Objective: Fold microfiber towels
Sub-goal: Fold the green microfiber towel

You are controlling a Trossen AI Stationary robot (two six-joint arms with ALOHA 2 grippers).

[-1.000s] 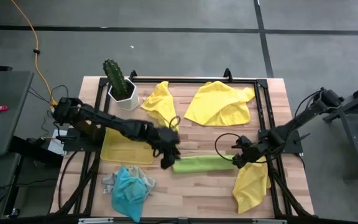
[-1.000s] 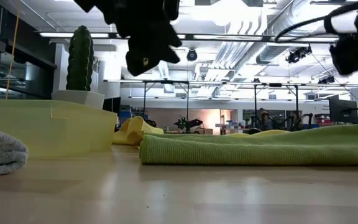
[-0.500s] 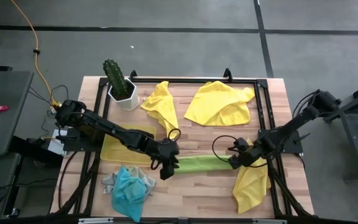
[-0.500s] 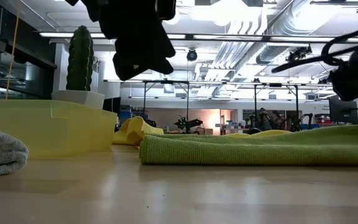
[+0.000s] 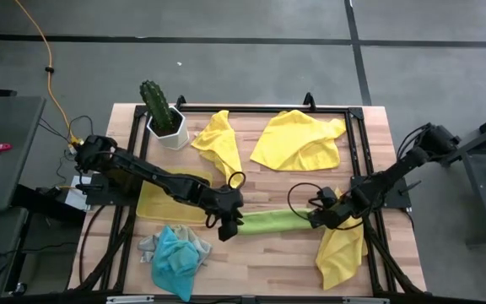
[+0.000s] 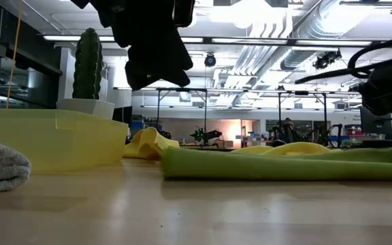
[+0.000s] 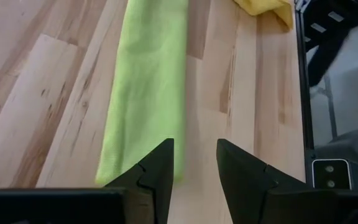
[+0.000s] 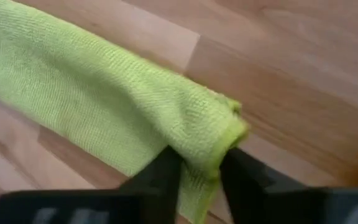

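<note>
Around your wooden desk: grey floor with dark seams; ceiling strip lights, exposed ducts.

1. A wooden table fills the middle of the high view.
2. A long green towel lies flat near the center.
3. A big yellow towel lies at the upper right, and a small yellow towel beside it.
4. Another yellow towel lies at the lower right.
5. A blue towel sits on a grey towel, lower left.
6. A yellow tray and a potted cactus stand at the left.
</note>
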